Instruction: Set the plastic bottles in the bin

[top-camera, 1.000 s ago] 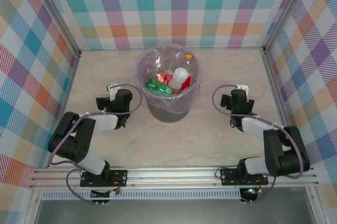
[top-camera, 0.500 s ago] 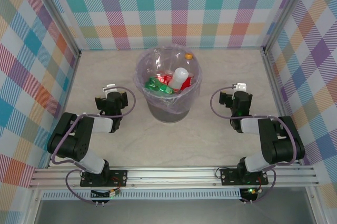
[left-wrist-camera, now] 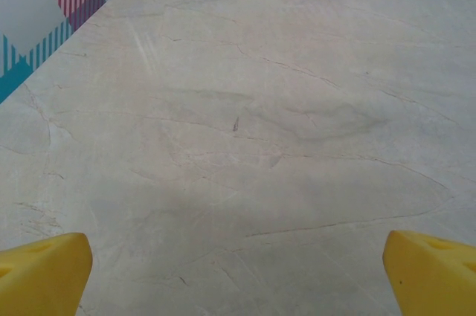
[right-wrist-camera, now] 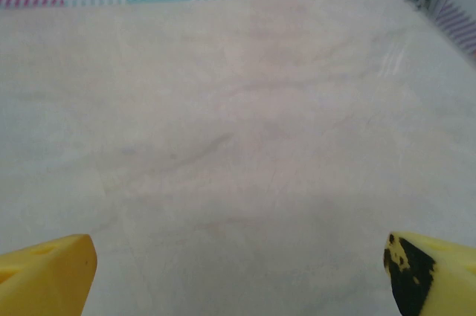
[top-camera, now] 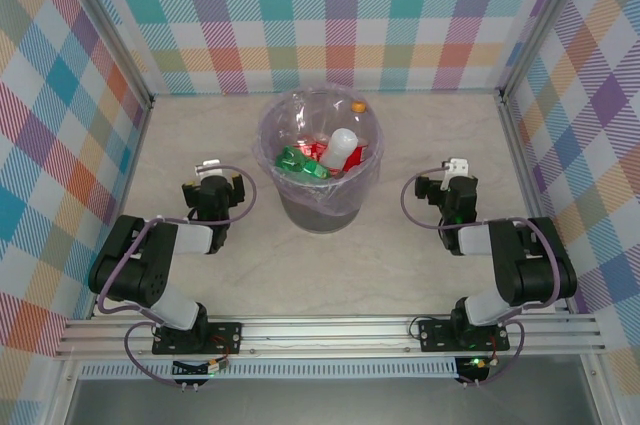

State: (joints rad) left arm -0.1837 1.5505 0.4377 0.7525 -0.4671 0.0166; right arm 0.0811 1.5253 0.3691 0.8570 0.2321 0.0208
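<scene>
The round grey bin (top-camera: 318,213), lined with a lilac bag, stands at mid-table. Inside it lie several plastic bottles: a green one (top-camera: 296,162), a red-labelled one (top-camera: 319,151), a white-looking one (top-camera: 343,147), and an orange cap (top-camera: 358,105) against the far rim. My left gripper (top-camera: 213,185) rests low to the left of the bin. Its yellow fingertips (left-wrist-camera: 44,275) stand wide apart over bare table, so the left gripper (left-wrist-camera: 238,275) is open and holds nothing. My right gripper (top-camera: 450,185) sits right of the bin. It (right-wrist-camera: 238,275) is open too, with its fingertips (right-wrist-camera: 435,271) wide apart.
The marble-patterned table (top-camera: 420,125) is walled on three sides by checked panels (top-camera: 330,15). Metal posts (top-camera: 503,95) stand at the back corners. An aluminium rail (top-camera: 320,330) carrying both arm bases runs along the near edge.
Both arms have moved only slightly. The left gripper has shifted slightly left, away from the bin, and the right forearm has drawn in. Both grippers stay open.
</scene>
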